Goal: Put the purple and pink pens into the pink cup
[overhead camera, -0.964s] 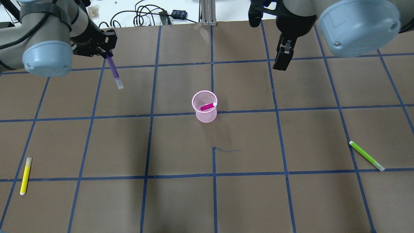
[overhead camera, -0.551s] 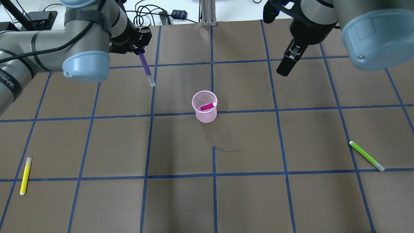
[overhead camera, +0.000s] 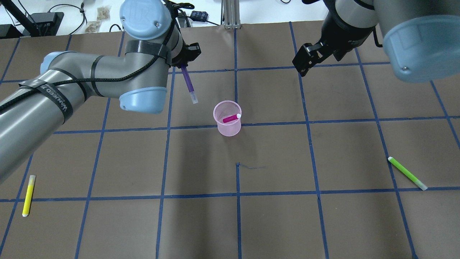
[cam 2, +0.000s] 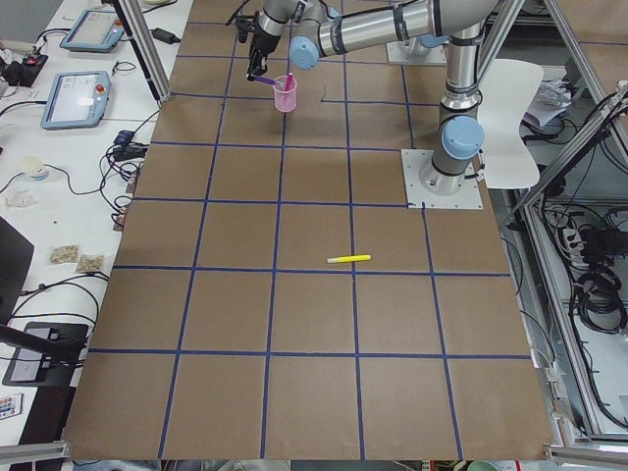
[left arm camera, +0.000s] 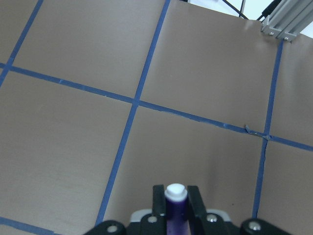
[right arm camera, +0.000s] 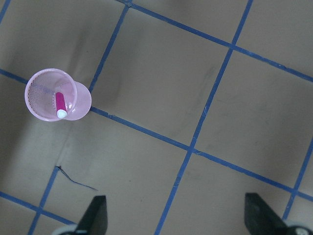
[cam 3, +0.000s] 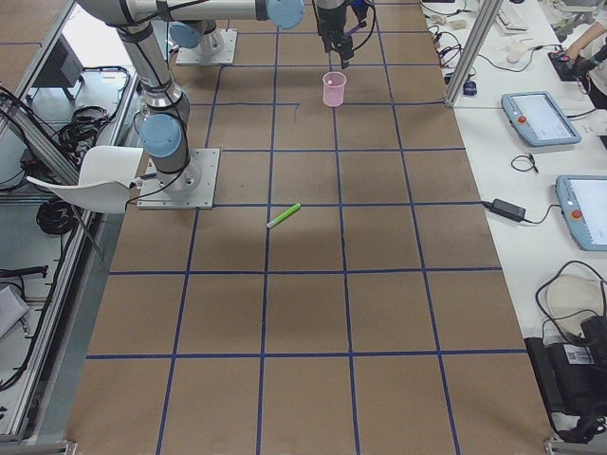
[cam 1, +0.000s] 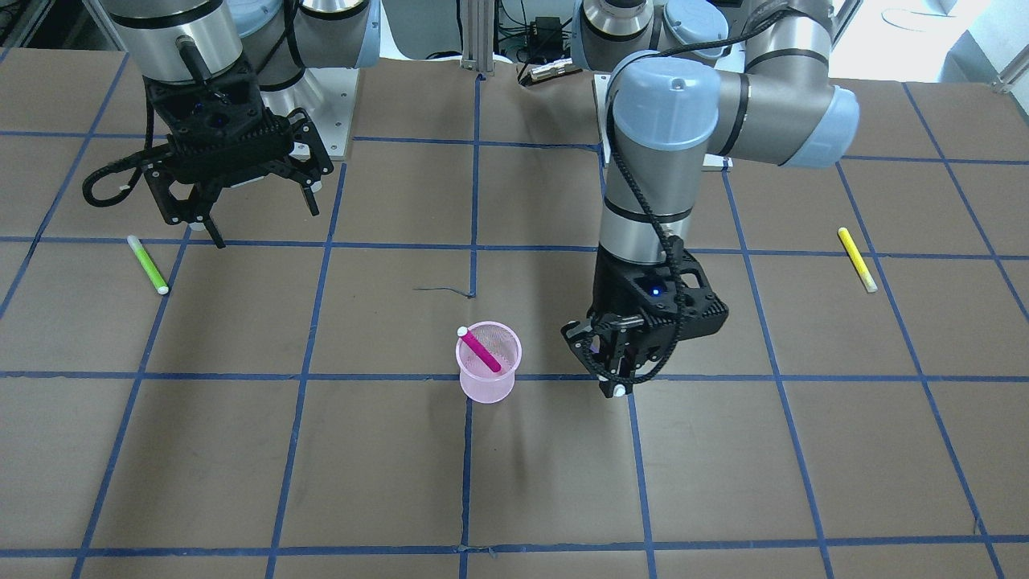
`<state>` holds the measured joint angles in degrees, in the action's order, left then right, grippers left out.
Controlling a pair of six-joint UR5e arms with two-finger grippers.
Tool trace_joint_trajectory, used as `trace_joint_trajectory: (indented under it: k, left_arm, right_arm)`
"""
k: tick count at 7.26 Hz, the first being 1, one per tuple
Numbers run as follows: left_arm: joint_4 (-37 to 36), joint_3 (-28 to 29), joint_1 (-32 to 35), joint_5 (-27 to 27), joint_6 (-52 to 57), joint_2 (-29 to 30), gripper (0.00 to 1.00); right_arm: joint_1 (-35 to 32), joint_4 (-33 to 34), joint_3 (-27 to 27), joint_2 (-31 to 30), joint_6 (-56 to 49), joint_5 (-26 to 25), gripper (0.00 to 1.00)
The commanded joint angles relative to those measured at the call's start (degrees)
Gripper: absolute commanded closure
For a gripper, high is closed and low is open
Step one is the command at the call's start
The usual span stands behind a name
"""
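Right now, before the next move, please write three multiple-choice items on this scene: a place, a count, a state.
1. Where is the pink pen? A. inside the pink cup B. flat on the table C. under the cup
2. How many pens lie flat on the table? A. one B. two C. four
3. In what state is the left gripper? A. open, empty B. shut on the purple pen C. shut on the cup
1 A: it leans inside the mesh, white tip at the rim. 2 B: the yellow pen and the green pen. 3 B: the pen sticks out from between its fingers.
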<state>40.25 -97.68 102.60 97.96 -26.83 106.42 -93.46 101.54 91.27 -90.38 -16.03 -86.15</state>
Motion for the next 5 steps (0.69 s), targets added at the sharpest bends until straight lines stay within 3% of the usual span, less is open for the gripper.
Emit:
trace_joint_trajectory:
  k: [1, 3, 5]
  left_arm:
    - [-4.5, -0.8, 4.3, 1.5, -4.4, 1.4, 1.0]
    - [-8.2, -0.9, 5.8, 1.6, -6.7, 3.3, 1.0]
    - [-13.9, -1.5, 7.7, 6.2, -6.8, 4.9, 1.0]
  right_arm:
    - [0.1, -3.8, -1.6, 0.0, 13.7, 0.8, 0.0]
    - [0.2, -5.9, -2.4, 0.1, 14.8, 0.7, 0.0]
    - [0.2, -6.0, -2.1, 0.1, 13.9, 0.7, 0.0]
